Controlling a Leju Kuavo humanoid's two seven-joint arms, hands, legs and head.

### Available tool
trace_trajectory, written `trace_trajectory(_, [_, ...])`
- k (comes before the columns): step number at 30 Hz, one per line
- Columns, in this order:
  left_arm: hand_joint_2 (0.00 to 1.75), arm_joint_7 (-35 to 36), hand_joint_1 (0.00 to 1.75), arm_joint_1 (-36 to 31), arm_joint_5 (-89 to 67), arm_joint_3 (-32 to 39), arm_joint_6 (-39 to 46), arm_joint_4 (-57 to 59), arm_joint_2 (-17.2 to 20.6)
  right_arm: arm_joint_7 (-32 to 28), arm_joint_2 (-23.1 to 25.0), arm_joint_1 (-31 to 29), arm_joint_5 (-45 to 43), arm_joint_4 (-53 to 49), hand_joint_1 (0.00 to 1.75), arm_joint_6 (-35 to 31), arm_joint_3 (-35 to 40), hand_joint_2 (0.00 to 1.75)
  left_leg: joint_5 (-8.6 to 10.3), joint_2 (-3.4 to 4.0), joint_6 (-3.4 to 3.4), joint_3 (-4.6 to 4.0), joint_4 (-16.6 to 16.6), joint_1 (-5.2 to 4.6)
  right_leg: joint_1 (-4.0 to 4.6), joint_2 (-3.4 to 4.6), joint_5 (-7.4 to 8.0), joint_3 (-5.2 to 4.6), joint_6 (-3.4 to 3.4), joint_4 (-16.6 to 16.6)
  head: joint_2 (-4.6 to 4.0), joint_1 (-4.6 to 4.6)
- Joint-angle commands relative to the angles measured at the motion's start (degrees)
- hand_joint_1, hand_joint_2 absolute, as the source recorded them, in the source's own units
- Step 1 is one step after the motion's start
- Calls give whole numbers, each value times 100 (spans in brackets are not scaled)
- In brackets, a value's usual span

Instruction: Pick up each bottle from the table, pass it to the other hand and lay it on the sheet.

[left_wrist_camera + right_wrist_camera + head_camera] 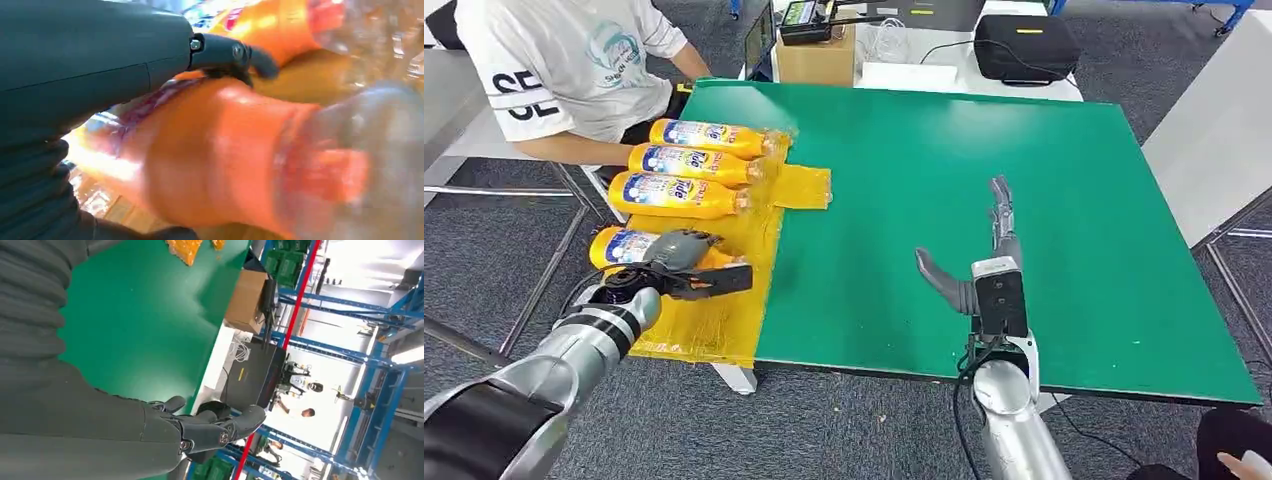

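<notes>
Left hand point(676, 262) clasps a bottle point(619, 246) on the yellow sheet point(724, 320); right hand point(984, 262), fingers spread, hovers over the green table point(904, 160); grey floor point(824, 430) below.

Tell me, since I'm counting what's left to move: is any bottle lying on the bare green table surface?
No. In the head view the green table carries no bottle; all four bottles are on the yellow sheet.

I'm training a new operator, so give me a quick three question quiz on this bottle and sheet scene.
1. True or false: the right hand holds a bottle.
2. How many bottles lie on the yellow sheet, beyond the one in the left hand?
3. The bottle in the left hand is: A) over the green table B) over the yellow sheet C) in a person's hand.

Key: 1 false; 2 three; 3 B.
</notes>
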Motion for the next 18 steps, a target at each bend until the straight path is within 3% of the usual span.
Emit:
trace_trajectory(1, [0,-334,0,14,707,626,475,201,-126,59,-188,-93,-35,181,0,60,15,175,-8,-1,-3,20,-3,0,1,-3,-10,21,-6,-4,0,2])
trace_trajectory(7, [0,-1801,0,730,2630,2052,385,-962,-336,2,-211,-125,-58,245,0,11,13,175,-17,-1,-3,29,0,2,2,-5,-17,32,-8,-6,0,2])
trace_trajectory(10, [0,-2195,0,1310,3516,2228,-177,-1861,-330,-59,-246,-151,-104,271,0,-17,62,175,-5,3,-1,12,-6,-7,-6,3,-6,12,-4,-8,0,2])
trace_trajectory(13, [0,-2217,0,1380,3623,2235,-199,-1963,-326,-63,-254,-146,-109,262,0,-17,74,175,-22,16,-6,39,-4,-4,-1,10,-18,37,-11,-8,0,0])
trace_trajectory(16, [0,-2591,0,1821,4926,2487,-1056,-2749,-427,-165,-263,-164,-186,283,0,-55,155,175,-13,5,-5,18,-2,-4,-1,-1,-12,16,-9,-5,0,4])
trace_trajectory(18, [0,-2606,0,2055,5312,2452,-1158,-3207,-467,-210,-242,-174,-234,306,0,-78,199,175,-12,13,-3,11,-2,-4,-2,8,-8,6,-6,-5,0,0])
